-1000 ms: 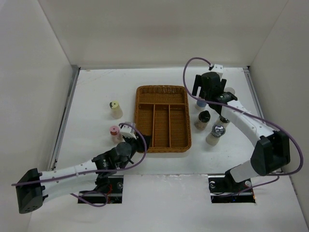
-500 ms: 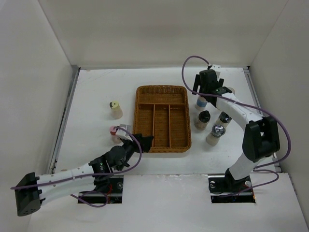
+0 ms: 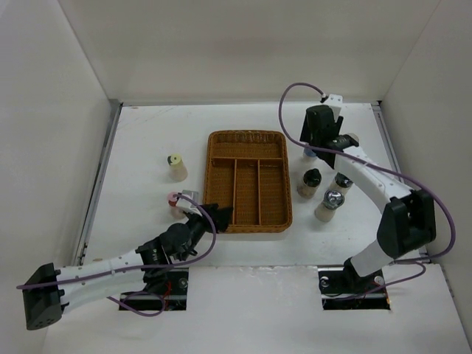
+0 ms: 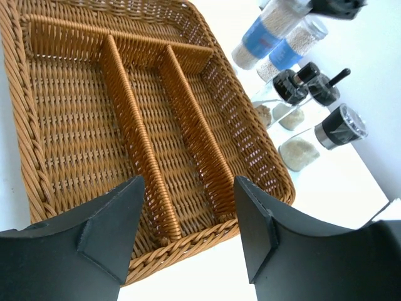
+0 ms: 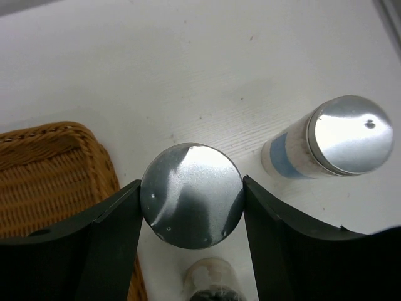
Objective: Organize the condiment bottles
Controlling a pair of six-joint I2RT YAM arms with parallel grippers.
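Note:
The condiment bottles stand on both sides of the brown wicker tray. My right gripper is shut on the lid of a silver-lidded, blue-labelled bottle, a finger pressing on each side; from above this bottle is just right of the tray. A second silver-lidded bottle stands beside it. My left gripper is open and holds nothing, hovering over the tray's near rim. A pink-topped shaker stands just left of that gripper.
A cream shaker stands alone at the left. Right of the tray stand two black-topped shakers and a chrome-topped one. The tray's compartments hold nothing. White walls enclose the table on three sides.
The right jaws, wide around the silver-lidded bottle a second ago, have closed onto its lid. The left gripper has barely moved, still beside the pink-topped shaker at the tray's near corner.

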